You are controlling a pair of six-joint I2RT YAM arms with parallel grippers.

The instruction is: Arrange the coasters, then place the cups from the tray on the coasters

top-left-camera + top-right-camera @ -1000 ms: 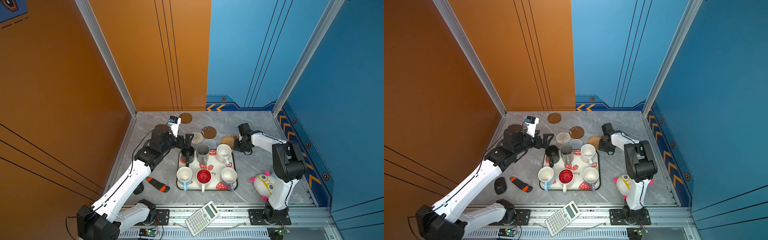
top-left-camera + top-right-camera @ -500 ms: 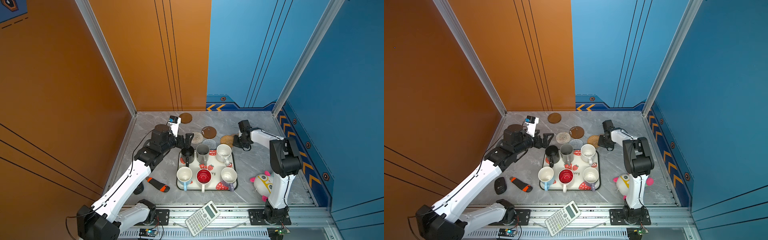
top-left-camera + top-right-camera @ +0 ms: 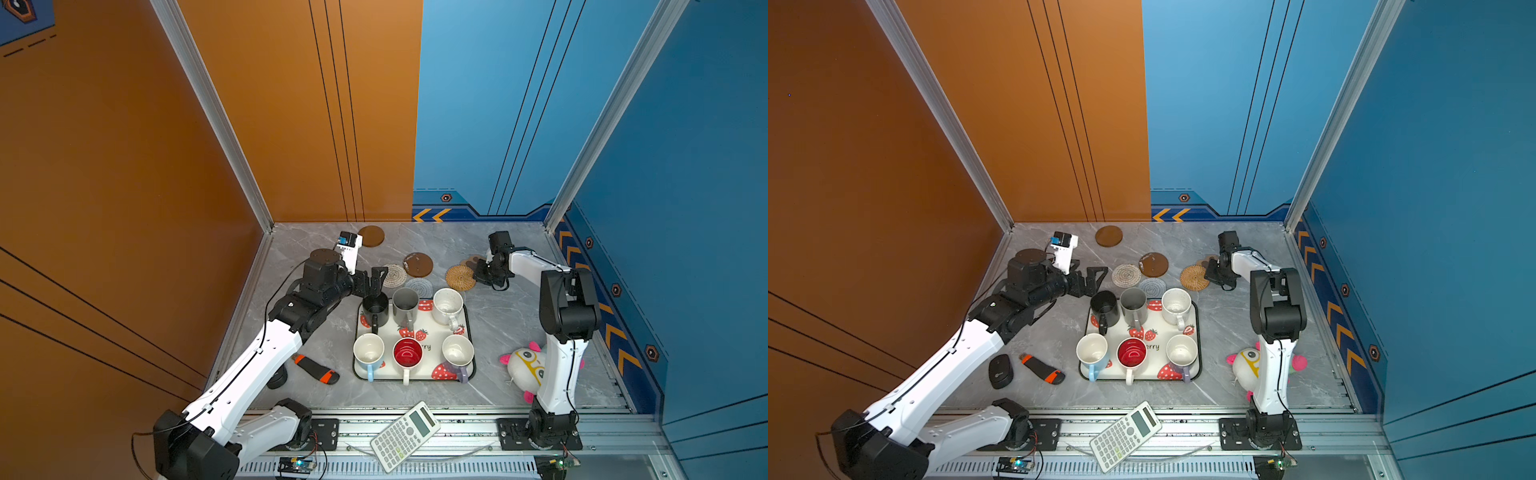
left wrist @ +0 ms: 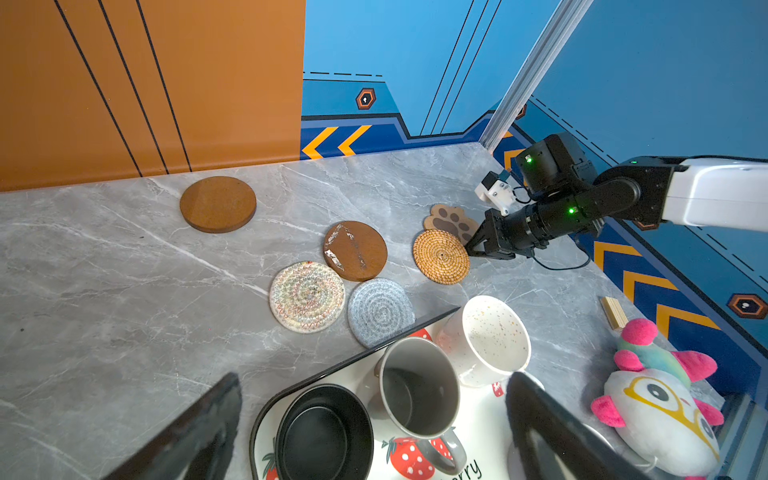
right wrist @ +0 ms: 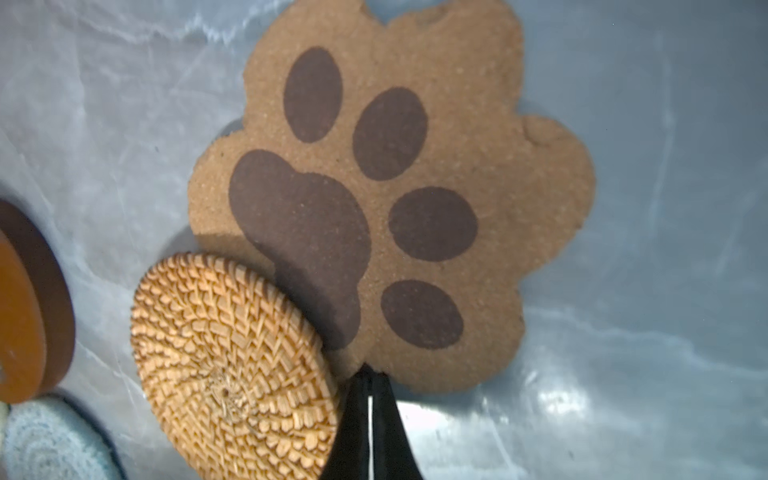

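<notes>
**Top views.** All six of your cups stand upright in the tray (image 3: 432, 332), and none is on a coaster.
- Far row, left to right: black mug (image 3: 375, 309), grey mug (image 3: 405, 302), speckled off-white mug (image 3: 448, 305).
- Near row, left to right: light blue mug (image 3: 368, 351), white mug with red inside (image 3: 407, 353), lavender mug (image 3: 457, 353).

The coasters lie on the table (image 3: 498, 324) beyond the tray.
- Far brown disc (image 3: 371, 236): near the back wall.
- Scuffed brown disc (image 3: 417, 264), white woven round (image 3: 394, 275) and grey woven round (image 3: 418, 287): close together, the grey one against the tray's far rim.
- Tan woven round (image 3: 460, 277) and paw coaster (image 3: 471, 262): further right.

Your left gripper (image 3: 374, 281) hangs just beyond the black mug, jaws spread to their widest, holding nothing. Your right gripper (image 3: 478, 271) is low at the tan round and paw coaster.

**Left wrist view.** The black, grey and speckled mugs show bare insides. The tray rim hides part of the grey woven round.

**Right wrist view.** Your right jaws are closed together with nothing clamped between them. Their tip touches the paw coaster's edge, just beside the tan round. The tan round overlaps that coaster's edge.
</notes>
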